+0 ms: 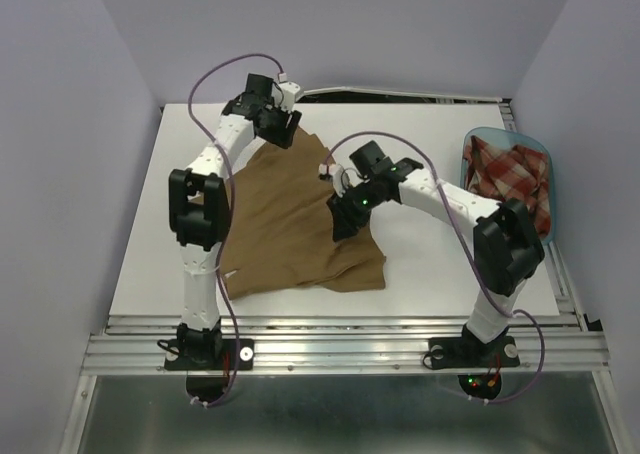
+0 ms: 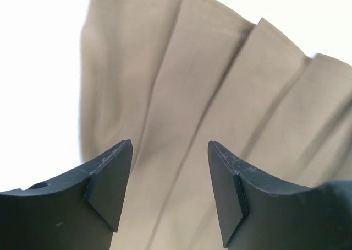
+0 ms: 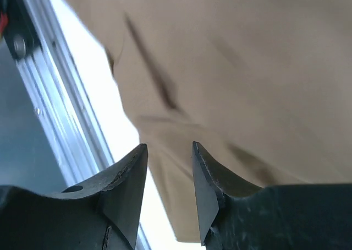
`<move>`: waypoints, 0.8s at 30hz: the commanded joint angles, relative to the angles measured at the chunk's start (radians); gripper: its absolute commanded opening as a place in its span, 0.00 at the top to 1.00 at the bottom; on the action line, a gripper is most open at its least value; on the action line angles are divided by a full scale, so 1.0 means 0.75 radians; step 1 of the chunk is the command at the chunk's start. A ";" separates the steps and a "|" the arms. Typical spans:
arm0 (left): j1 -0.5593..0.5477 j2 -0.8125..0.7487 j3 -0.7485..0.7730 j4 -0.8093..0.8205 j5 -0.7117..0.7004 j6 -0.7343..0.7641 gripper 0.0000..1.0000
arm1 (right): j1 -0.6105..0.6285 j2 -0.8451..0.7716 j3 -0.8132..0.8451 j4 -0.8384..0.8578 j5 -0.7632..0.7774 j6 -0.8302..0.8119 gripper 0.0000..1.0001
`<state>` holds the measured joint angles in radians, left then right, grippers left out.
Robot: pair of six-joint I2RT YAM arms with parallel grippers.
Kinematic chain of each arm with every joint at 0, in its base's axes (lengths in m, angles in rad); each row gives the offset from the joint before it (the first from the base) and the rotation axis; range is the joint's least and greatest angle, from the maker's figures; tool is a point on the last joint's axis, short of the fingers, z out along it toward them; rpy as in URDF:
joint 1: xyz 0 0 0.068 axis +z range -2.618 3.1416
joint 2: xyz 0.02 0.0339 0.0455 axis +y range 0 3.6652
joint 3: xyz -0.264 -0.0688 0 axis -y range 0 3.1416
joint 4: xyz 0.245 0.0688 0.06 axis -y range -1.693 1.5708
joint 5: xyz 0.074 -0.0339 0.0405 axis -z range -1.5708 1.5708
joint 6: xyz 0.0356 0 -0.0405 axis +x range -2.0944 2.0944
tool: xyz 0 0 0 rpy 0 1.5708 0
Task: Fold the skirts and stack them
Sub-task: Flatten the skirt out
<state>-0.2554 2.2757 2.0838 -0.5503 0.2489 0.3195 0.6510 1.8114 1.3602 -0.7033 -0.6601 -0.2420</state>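
**Tan skirt spread out, plaid one half hidden**

My left end effector [image 2: 170,151] stands wide and empty over the pleated far edge of the tan skirt [image 1: 290,224], which lies on the table [image 1: 430,264]. My right end effector [image 3: 169,151], narrowly parted and empty, hovers over the skirt's right side. Right of it, the plaid skirt [image 1: 510,174] sits bunched in the blue tub [image 1: 500,132], its folds hard to make out.

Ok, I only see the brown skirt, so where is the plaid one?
Top view: the plaid skirt lies bunched in the blue tub at the right edge of the table.
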 commanded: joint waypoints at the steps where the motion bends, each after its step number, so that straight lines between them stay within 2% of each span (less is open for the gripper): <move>1: 0.054 -0.511 -0.237 0.122 -0.013 0.067 0.31 | -0.164 -0.078 0.195 0.015 0.062 0.024 0.56; 5: 0.068 -0.735 -0.646 0.112 0.042 0.108 0.31 | -0.211 0.037 0.297 0.017 0.219 -0.017 0.56; 10: 0.117 -0.862 -0.962 0.138 0.083 0.094 0.34 | -0.211 0.186 0.365 0.126 0.299 0.014 0.56; 14: 0.167 -0.874 -1.083 0.141 0.128 0.077 0.37 | -0.211 0.327 0.457 0.130 0.330 0.077 0.57; 18: 0.189 -0.872 -1.179 0.175 0.130 0.077 0.37 | -0.211 0.399 0.424 0.150 0.363 0.092 0.57; 24: 0.189 -0.719 -1.152 0.173 0.112 0.108 0.40 | -0.252 0.489 0.375 0.144 0.498 0.090 0.59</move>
<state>-0.1101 1.6840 1.1893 -0.4393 0.3206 0.3809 0.4828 2.1532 1.6527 -0.6285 -0.3576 -0.1825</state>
